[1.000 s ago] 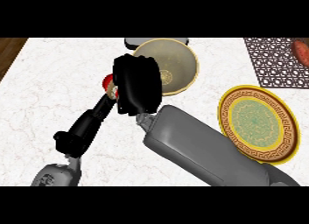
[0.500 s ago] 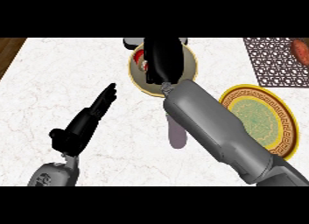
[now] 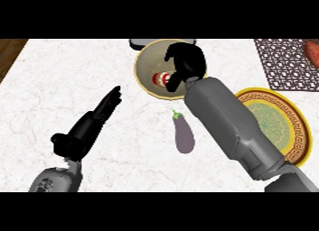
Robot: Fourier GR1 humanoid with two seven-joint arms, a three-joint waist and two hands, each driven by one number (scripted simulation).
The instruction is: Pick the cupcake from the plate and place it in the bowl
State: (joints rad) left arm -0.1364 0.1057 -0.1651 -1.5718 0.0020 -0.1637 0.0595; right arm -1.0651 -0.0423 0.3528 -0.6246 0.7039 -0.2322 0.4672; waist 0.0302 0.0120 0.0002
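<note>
One cupcake [image 3: 163,78] in bowl [image 3: 146,67] — right hand [image 3: 185,61] above.

Count on the surface [image 3: 68,76]: one bowl [image 3: 148,67], one cupcake [image 3: 163,79] inside it, one plate [image 3: 282,124], one eggplant [image 3: 183,135]. One dark lattice mat [image 3: 285,63] with one reddish-brown item [image 3: 316,49] on it at the far right corner, plus one dark object [image 3: 140,43] partly hidden behind the bowl. Two robot hands: left robot hand [image 3: 88,124], right robot hand [image 3: 185,61].

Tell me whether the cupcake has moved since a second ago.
Yes. The cupcake went from left of the bowl, in the right hand, to inside the bowl.
</note>
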